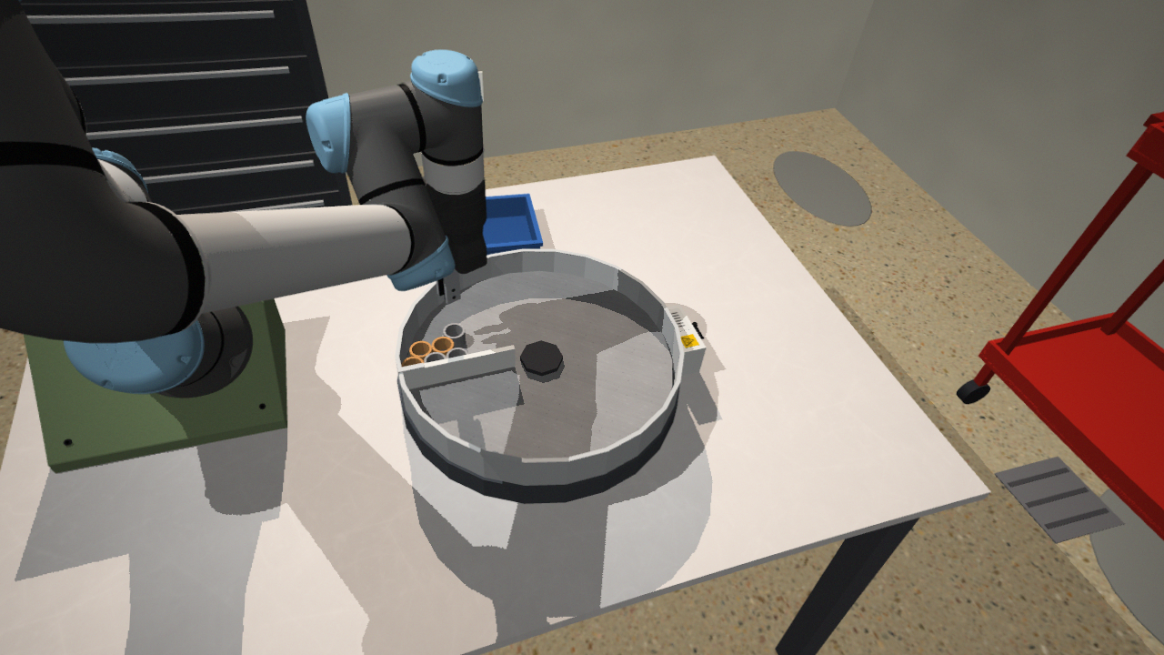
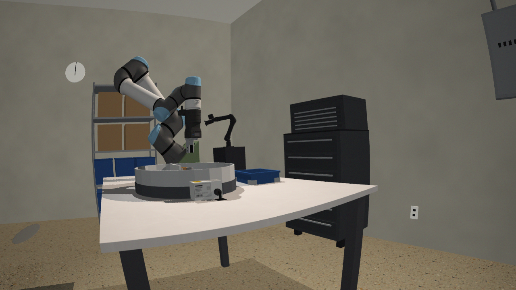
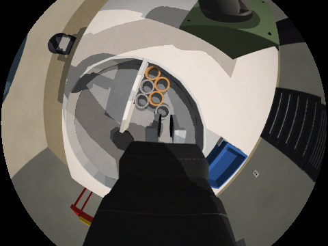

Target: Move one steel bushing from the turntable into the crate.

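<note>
My gripper [image 1: 446, 296] [image 2: 189, 152] [image 3: 165, 121] points down, part open and empty, above the turntable [image 1: 545, 469] [image 2: 162, 178]. In the wrist view a steel bushing [image 1: 457, 341] [image 3: 156, 110] shows just beyond my fingertips; it stands at the near end of the cluster. Two more grey steel bushings [image 3: 141, 85] [image 3: 137, 102] stand beside the divider, partly hidden behind it in the top view. Three orange bushings [image 3: 146, 73] [image 3: 169, 85] [image 3: 150, 99] stand among them. The blue crate [image 1: 535, 221] [image 2: 259, 178] [image 3: 238, 152] stands beside the turntable; no bushing is visible in it.
A pale divider [image 1: 464, 370] [image 3: 131, 99] runs from the turntable's wall towards the black hub [image 1: 541, 358] [image 3: 121, 138]. The raised wall encircles the bushings. A white labelled box [image 1: 691, 358] [image 2: 205, 190] stands outside it. The green robot base [image 1: 163, 431] is near the turntable.
</note>
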### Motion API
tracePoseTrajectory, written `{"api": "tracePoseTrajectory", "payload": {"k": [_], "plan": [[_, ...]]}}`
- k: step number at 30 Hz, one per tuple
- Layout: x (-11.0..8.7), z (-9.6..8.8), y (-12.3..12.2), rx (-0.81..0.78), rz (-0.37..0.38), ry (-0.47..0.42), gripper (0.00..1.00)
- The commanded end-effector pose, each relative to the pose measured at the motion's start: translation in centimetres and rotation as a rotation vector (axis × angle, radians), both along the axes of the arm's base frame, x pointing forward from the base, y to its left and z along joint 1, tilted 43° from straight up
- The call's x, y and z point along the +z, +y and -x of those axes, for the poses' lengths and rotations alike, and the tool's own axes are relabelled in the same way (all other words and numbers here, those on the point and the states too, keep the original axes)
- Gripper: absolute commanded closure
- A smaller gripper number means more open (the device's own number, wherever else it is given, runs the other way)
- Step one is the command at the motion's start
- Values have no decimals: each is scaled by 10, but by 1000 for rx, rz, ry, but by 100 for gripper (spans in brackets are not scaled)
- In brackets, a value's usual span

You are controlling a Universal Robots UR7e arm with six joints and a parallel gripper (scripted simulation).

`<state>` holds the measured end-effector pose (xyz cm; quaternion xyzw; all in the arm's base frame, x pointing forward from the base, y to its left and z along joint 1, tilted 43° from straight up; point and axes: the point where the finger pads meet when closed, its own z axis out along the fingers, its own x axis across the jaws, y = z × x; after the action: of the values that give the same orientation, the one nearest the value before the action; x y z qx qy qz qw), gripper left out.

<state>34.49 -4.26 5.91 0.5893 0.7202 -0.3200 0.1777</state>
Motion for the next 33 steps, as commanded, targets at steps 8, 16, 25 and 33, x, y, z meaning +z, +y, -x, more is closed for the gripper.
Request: {"api": "tracePoseTrajectory", "payload": {"k": [8, 16, 25, 33], "plan": [[-1, -3, -24, 139, -25, 122, 60], [0, -1, -9, 54, -10, 46, 60], [-1, -3, -24, 139, -25, 122, 60], [0, -1, -9, 54, -10, 46, 60]]}}
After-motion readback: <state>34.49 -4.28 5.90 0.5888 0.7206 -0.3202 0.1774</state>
